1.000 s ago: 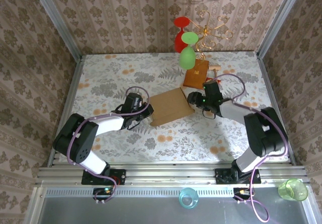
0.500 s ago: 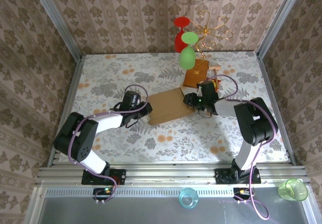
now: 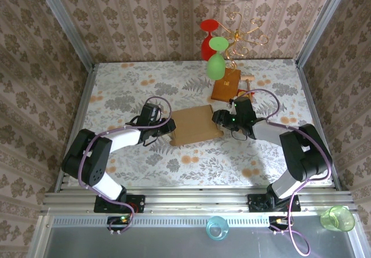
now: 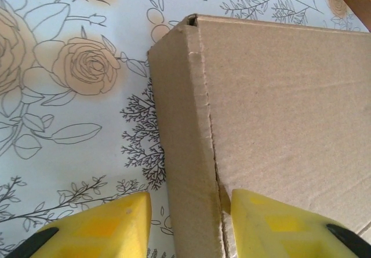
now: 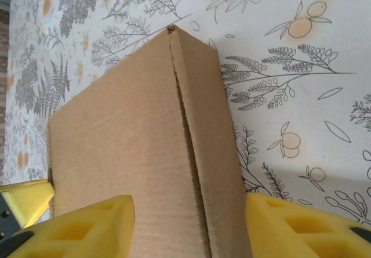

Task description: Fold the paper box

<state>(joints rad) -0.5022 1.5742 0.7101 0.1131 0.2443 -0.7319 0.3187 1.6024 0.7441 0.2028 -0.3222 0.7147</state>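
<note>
The left half of the table (image 3: 116, 90) lies open floral cloth, from the left rail up to the left arm. The left gripper (image 3: 168, 128) sits low at the box's left edge. In the left wrist view, this gripper (image 4: 188, 211) has its jaws spread astride the left side wall, one yellow finger (image 4: 98, 229) over the cloth with a slit of table between it and the wall, the other over the lid. The box (image 3: 196, 126) lies flat and closed at mid-table, slightly turned, its inside hidden. Its corner seams (image 4: 214, 153) are rough and slightly gapped. The right gripper (image 3: 219, 119) meets the box's right edge. In the right wrist view, this gripper (image 5: 190, 211) also stands spread across that edge, one finger (image 5: 87, 229) above the lid, the other close against the side wall; touch cannot be told. Just behind it the small box (image 3: 226, 86) crowds the far right side. Past that box, at the back wall, a gold rack (image 3: 243, 29) carries a red glass (image 3: 207, 37) and a green glass (image 3: 215, 65). Cloth near the bases is free. On the near shelf stand a teal cup (image 3: 217, 228) and, far right, a green cup (image 3: 338, 218).
</note>
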